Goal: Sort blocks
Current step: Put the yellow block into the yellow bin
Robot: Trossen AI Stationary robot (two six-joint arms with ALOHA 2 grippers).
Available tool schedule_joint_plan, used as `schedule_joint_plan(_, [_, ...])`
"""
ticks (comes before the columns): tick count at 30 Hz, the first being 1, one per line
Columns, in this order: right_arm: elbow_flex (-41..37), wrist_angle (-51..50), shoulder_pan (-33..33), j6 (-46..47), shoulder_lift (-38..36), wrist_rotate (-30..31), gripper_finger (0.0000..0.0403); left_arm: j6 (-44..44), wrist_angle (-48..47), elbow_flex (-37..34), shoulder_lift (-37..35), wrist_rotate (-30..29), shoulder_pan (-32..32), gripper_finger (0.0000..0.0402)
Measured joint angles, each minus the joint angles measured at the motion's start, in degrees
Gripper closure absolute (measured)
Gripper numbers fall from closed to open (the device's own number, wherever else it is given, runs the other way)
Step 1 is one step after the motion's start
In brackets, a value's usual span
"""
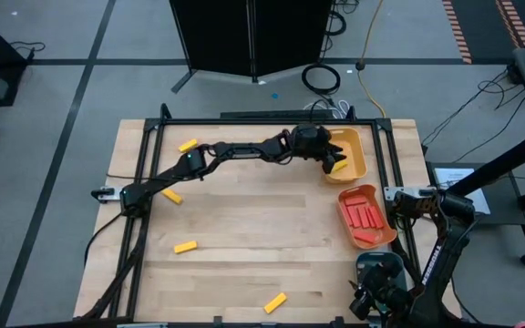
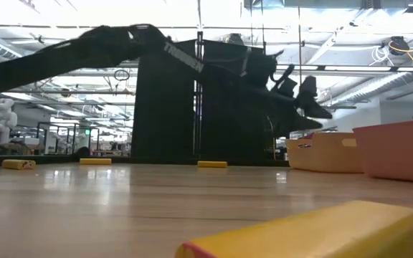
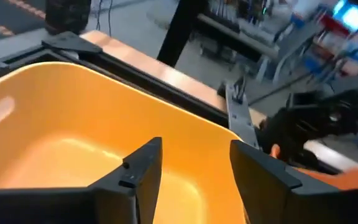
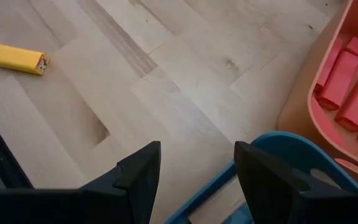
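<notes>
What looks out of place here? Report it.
Five flat yellow wooden blocks lie scattered on the table, outside the yellow plastic tray. The orange plastic tray holds red blocks neatly. Nothing looks spilled or damaged.

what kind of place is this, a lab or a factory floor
Most likely a robotics lab or workshop: a wooden table on a grey floor with loose cables, a white humanoid robot and equipment racks behind.

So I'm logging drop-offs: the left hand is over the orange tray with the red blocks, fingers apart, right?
Not quite. The left hand has its fingers apart, but it is over the yellow tray, as the high view shows. The red blocks lie in the orange tray nearer the right arm.
</notes>
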Motion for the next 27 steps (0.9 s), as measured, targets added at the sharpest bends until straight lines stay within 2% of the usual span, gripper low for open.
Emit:
schedule_joint_plan(3, [0.0, 0.1, 0.0, 0.2, 0.0, 0.0, 0.0206, 6.0, -8.5, 0.0, -3.7, -0.4, 0.1, 0.0216])
schedule_joint_plan(6, [0.0, 0.4, 0.0, 0.5, 0.0, 0.0, 0.0206, 14.8, -22.6, 0.0, -8.7, -3.8, 0.1, 0.0215])
schedule_joint_plan(9, [0.0, 1.5, 0.0, 0.6, 0.0, 0.2, 0.0206, 24.0, -40.6, 0.0, -14.4, -8.3, 0.1, 0.0215])
schedule_joint_plan(11, [0.0, 2.8, 0.0, 0.6, 0.1, 1.2, 0.0206, 29.4, -54.0, 0.0, -18.0, -13.2, 0.5, 0.0215])
schedule_joint_plan(14, [0.0, 4.8, 0.0, -0.8, 0.5, 4.2, 0.0206, 32.1, -72.1, 0.0, -22.1, -19.5, 2.4, 0.0215])
schedule_joint_plan(19, [0.0, 6.7, -0.3, -3.8, 1.7, 7.5, 0.0206, 29.4, -93.3, -2.9, -26.5, -21.0, 8.4, 0.0215])
schedule_joint_plan(22, [0.0, 7.1, -0.9, -3.9, 2.3, 7.6, 0.0206, 29.5, -100.9, -6.8, -28.1, -23.8, 12.4, 0.0215])
schedule_joint_plan(27, [0.0, 7.9, -1.5, -4.4, 2.6, 7.6, 0.0206, 32.7, -99.4, -17.5, -32.5, -23.0, 18.6, 0.0214])
